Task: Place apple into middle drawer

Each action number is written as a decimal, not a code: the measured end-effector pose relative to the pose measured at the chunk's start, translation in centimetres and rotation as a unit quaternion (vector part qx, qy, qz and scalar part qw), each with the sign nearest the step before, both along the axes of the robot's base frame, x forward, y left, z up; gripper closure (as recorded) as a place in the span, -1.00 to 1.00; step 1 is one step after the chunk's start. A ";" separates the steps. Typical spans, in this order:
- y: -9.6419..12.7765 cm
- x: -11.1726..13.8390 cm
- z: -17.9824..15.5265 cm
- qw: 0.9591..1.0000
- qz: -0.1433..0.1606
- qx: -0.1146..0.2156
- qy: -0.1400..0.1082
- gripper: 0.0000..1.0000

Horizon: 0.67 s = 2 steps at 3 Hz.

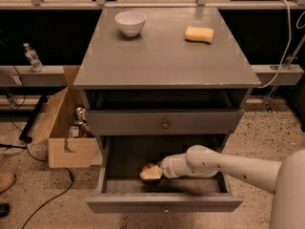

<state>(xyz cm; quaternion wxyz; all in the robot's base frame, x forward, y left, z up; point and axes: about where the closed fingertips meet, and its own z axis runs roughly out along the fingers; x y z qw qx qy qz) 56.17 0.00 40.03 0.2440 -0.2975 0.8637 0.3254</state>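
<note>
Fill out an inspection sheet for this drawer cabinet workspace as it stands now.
Surface: grey cabinet top, with two items on it.
Job's things: apple inside the open middle drawer, near its front left, at the gripper's tip.
Clutter: white bowl at the back left of the top and yellow sponge at the back right.
Grippers: gripper reaches into the middle drawer from the right, against the apple.
Cables: black cable on the floor at left; white cable at right.
Surroundings: open cardboard box left of the cabinet, plastic bottle on a ledge behind it, speckled floor.
</note>
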 end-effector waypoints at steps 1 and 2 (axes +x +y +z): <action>-1.6 0.6 1.3 1.000 -0.003 0.027 -0.012 -1.00; -5.0 0.1 4.6 0.998 -0.004 0.054 -0.044 -1.00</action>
